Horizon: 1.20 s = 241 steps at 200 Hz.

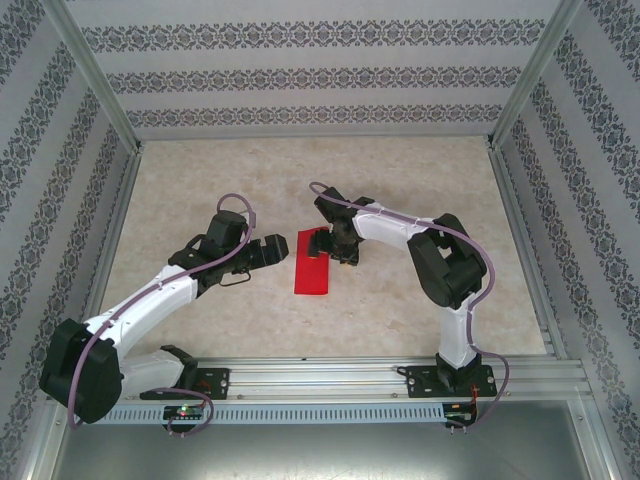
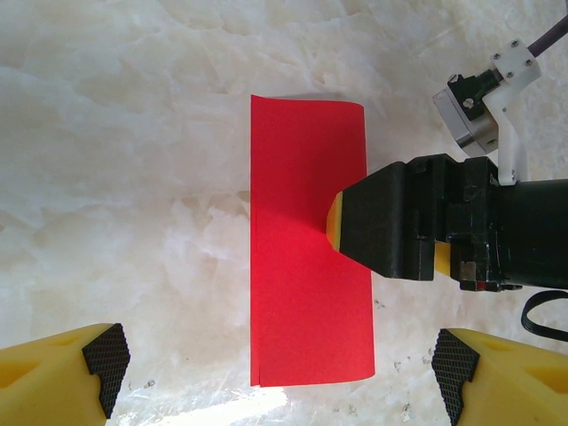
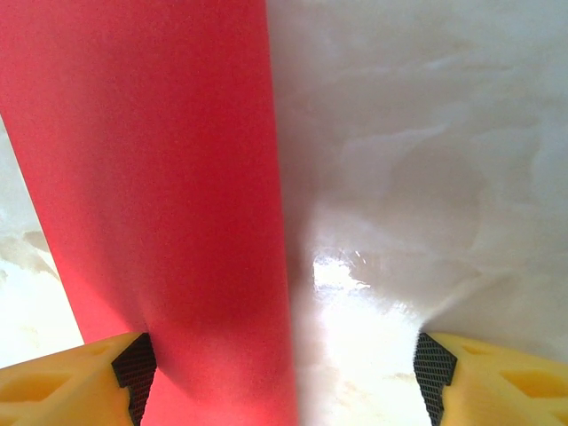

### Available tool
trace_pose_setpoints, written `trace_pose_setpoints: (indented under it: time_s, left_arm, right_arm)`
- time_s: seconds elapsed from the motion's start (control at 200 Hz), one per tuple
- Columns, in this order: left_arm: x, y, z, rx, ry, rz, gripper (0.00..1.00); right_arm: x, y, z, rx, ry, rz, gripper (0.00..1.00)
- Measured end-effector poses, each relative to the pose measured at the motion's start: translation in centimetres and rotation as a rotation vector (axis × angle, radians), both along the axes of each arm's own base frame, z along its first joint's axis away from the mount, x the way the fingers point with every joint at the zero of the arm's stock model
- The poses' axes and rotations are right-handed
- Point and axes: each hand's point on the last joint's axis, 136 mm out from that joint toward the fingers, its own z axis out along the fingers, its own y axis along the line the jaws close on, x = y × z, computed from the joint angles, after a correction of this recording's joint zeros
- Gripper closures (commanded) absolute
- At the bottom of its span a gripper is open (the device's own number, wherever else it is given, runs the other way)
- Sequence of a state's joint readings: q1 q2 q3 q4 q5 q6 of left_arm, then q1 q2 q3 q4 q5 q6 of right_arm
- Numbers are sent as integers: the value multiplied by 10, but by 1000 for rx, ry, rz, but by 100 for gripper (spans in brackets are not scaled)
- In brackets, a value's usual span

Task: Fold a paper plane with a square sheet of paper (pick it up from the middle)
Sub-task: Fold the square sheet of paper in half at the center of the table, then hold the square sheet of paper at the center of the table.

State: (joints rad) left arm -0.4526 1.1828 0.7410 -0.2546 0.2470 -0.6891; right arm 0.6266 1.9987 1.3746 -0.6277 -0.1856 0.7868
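Note:
The square sheet of paper (image 1: 313,265) lies flat on the table, folded in half into a bright red upright rectangle (image 2: 306,266). My left gripper (image 1: 275,250) hovers just left of it, open, its yellow black-padded fingertips (image 2: 106,364) spread wider than the paper, with nothing between them. My right gripper (image 1: 335,245) is low over the paper's upper right edge and is open. In the right wrist view the red paper (image 3: 160,177) runs under the right gripper (image 3: 284,368), beside its left finger, and bare table lies under the right finger. The right gripper's black body (image 2: 399,226) covers part of the paper's right side.
The pale marbled tabletop (image 1: 420,190) is walled by patterned panels at the back and sides. An aluminium rail (image 1: 330,375) with both arm bases runs along the near edge. A purple cable loops over each arm.

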Motion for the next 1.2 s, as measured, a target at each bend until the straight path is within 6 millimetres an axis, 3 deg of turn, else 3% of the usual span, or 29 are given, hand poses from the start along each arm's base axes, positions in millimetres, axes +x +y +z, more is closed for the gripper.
trace_pose_setpoints:
  time_s: [0.15,0.25,0.44,0.644,0.719,0.789,0.929,1.019,1.204]
  left_arm:
    - [0,0,0,0,0,0,10]
    - [0,0,0,-1,2,1,16]
    - [0,7,-5,17,23,47,39]
    - [-4,16,-38,70,146,108,55]
    - [-7,19,-49,83,189,129,68]
    - [-9,20,-55,90,217,140,70]
    - [-10,18,-62,87,247,144,82]
    - [-10,15,-64,73,256,140,96]
    - [-2,3,-68,38,279,124,100]
  right_arm:
    - [0,1,0,-11,7,4,20]
    - [0,0,-1,-25,8,4,20]
    - [0,0,-2,-35,12,5,20]
    - [0,-1,-3,-49,9,4,19]
    - [1,-1,-3,-52,10,4,18]
    - [1,-1,-3,-53,11,4,18]
    - [1,-2,-4,-56,12,3,18]
    - [1,-2,-4,-56,11,3,18]
    - [1,-2,-4,-57,13,-4,17]
